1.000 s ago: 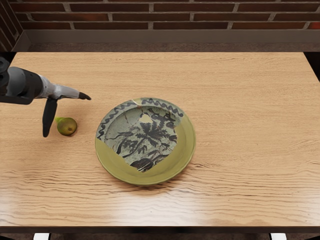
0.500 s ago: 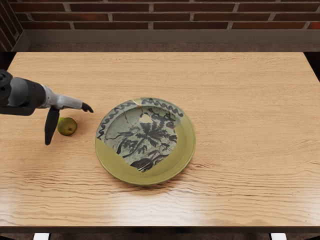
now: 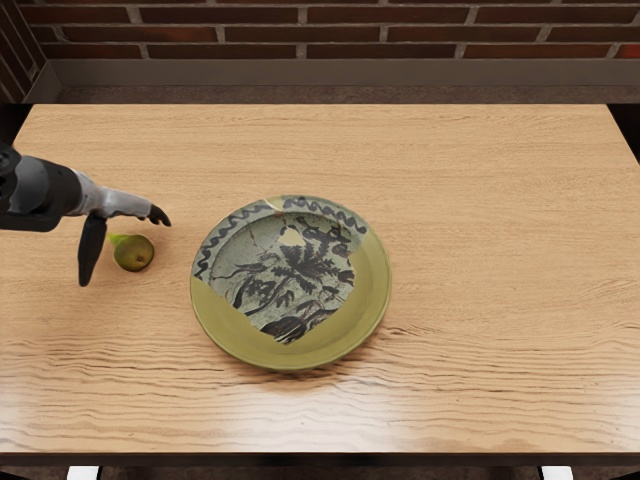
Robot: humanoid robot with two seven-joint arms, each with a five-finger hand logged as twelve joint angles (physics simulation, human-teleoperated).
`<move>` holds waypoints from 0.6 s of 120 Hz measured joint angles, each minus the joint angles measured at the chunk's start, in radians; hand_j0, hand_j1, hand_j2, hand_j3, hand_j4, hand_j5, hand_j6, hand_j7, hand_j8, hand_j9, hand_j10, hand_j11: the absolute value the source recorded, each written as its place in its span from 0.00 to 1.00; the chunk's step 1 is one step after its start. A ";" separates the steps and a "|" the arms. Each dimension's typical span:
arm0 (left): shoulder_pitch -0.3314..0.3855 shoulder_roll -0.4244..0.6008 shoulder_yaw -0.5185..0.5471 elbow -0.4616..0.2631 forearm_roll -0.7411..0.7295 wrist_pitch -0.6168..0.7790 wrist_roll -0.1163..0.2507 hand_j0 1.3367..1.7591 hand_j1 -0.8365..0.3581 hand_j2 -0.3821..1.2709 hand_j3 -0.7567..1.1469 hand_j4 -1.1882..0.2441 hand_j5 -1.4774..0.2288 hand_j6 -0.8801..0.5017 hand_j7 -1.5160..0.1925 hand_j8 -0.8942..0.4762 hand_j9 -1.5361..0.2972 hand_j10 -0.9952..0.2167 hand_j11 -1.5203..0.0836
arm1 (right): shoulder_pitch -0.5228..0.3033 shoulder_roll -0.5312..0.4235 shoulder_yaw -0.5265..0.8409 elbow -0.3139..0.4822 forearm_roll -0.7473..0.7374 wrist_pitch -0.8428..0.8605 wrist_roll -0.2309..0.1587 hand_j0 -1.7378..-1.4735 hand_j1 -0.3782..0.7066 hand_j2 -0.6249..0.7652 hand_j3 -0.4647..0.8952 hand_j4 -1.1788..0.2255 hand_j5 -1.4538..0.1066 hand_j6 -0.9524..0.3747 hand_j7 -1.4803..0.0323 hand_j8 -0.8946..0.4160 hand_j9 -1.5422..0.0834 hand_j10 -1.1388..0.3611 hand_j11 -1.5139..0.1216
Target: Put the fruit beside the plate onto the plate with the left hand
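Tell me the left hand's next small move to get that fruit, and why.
Probably lower the left hand slightly and close around the green fruit: its fingers are spread, holding nothing, and the fruit lies on the table beside them, left of the plate.

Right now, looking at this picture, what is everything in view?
Table: one, light wood, fills most of the view.
Plate: one, olive green with a dark painted pattern, on the table a little left of centre.
Fruit: one, yellow-green, on the table left of the plate and apart from it.
Brick wall: one, red-brown, along the top edge behind the table.
Ledge: one, grey, between the wall and the table.
Left hand: one, grey with black fingertips, comes in from the left edge, fingers spread and holding nothing, just beside the fruit.
Right hand: none in view.
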 joint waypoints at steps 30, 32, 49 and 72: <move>0.015 0.000 0.001 -0.001 0.054 0.000 -0.041 0.76 0.88 0.25 0.40 0.75 0.78 0.55 0.80 0.57 0.76 0.73 0.86 | 0.000 0.000 0.000 0.000 0.000 0.000 0.000 0.30 0.05 0.45 0.34 0.82 0.91 0.70 0.96 0.66 0.93 0.74 0.91; 0.018 0.000 0.001 -0.001 0.054 0.000 -0.042 0.76 0.88 0.25 0.40 0.75 0.78 0.55 0.80 0.57 0.76 0.73 0.86 | 0.000 0.000 0.000 0.000 0.000 0.000 0.000 0.30 0.05 0.45 0.34 0.82 0.91 0.70 0.96 0.66 0.93 0.74 0.91; 0.019 0.008 -0.003 0.000 0.056 0.000 -0.064 0.76 0.88 0.25 0.40 0.75 0.78 0.55 0.80 0.57 0.76 0.73 0.86 | 0.000 0.000 0.000 0.000 0.000 0.000 0.000 0.30 0.05 0.45 0.34 0.82 0.91 0.70 0.96 0.66 0.93 0.74 0.91; 0.019 0.020 -0.009 -0.001 0.052 0.000 -0.083 0.76 0.88 0.25 0.40 0.75 0.78 0.55 0.80 0.56 0.76 0.72 0.85 | 0.000 0.000 0.000 0.000 0.000 0.000 0.000 0.30 0.05 0.45 0.34 0.82 0.91 0.70 0.96 0.66 0.93 0.74 0.91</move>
